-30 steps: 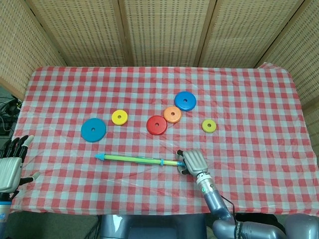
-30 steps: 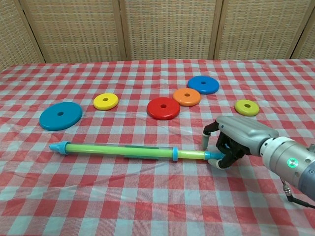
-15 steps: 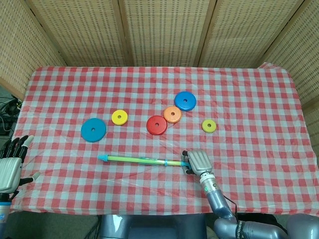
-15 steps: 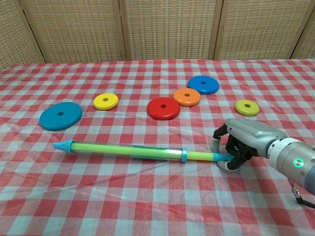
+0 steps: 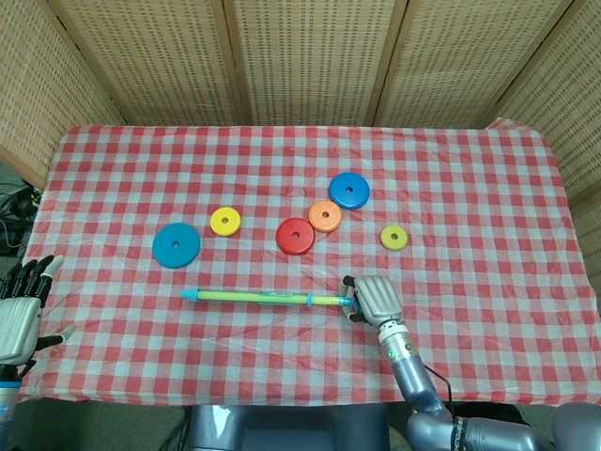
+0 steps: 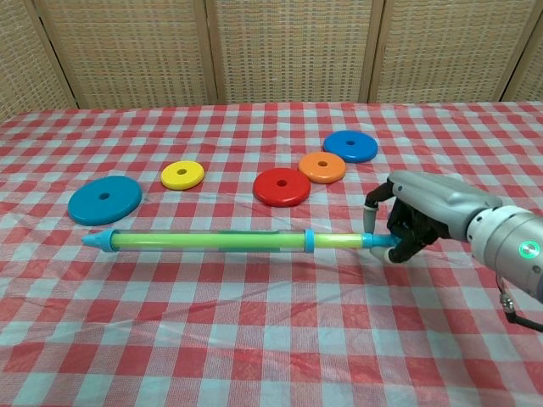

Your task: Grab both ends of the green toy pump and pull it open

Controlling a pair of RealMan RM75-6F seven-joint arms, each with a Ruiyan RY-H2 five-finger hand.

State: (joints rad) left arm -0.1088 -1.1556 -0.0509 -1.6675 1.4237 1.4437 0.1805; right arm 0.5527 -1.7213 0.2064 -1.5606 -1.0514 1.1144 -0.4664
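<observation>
I count one green toy pump [image 5: 268, 298] held just above the checked tablecloth [image 5: 470, 169], and six flat discs with holes in the middle. Two of those discs are blue, a large blue disc [image 5: 177, 245] and a smaller blue disc [image 5: 348, 191]. Two are yellow, a yellow disc [image 5: 225, 222] towards my left and a darker yellow disc [image 5: 394, 237] towards my right. There is one red disc [image 5: 295, 236] and one orange disc [image 5: 325, 216]. I see two hands, the right hand [image 5: 374, 300] over the cloth and the left hand [image 5: 21, 310] at the edge of the head view, and three woven wall panels [image 5: 300, 56] behind the table
</observation>
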